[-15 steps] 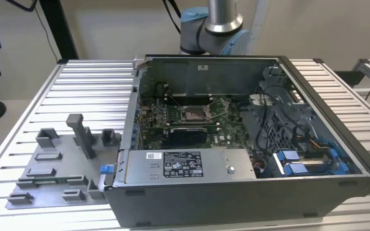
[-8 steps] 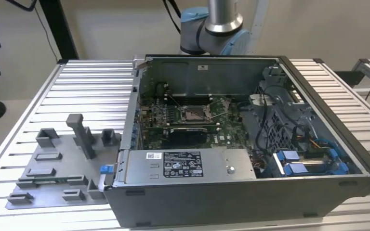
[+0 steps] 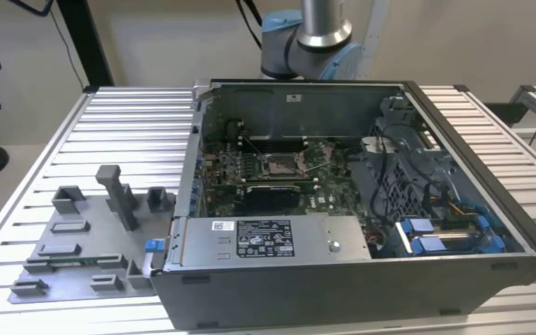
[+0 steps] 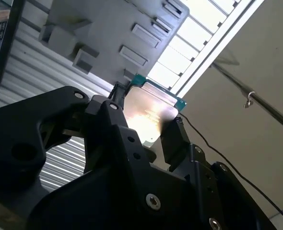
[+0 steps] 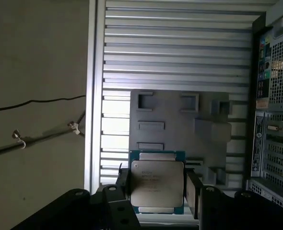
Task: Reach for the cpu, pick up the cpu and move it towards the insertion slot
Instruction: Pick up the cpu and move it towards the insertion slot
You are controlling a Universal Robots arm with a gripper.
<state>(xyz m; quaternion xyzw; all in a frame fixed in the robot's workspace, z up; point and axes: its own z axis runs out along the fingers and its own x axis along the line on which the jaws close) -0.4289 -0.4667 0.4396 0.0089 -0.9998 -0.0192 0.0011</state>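
Clamped between fingers of black claw [image 5: 158,189]: small square cpu [image 5: 157,184], silver metal top, green edge. Behind it, grey plastic fixture plate [image 5: 180,120] lying on ribbed silver metal counter [image 5: 180,48]. Beside plate, perforated grey computer case [image 5: 276,120].

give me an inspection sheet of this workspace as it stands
surface: slatted metal table carrying an open computer case and a grey fixture plate
job's things: cpu held off the fixture plate; insertion slot inside the case
clutter: nothing seen
grippers: gripper, jaws shut on the cpu's opposite edges
cables: wire bundles inside the case; thin cable beside the table
surroundings: arm's base beyond the case in the exterior view
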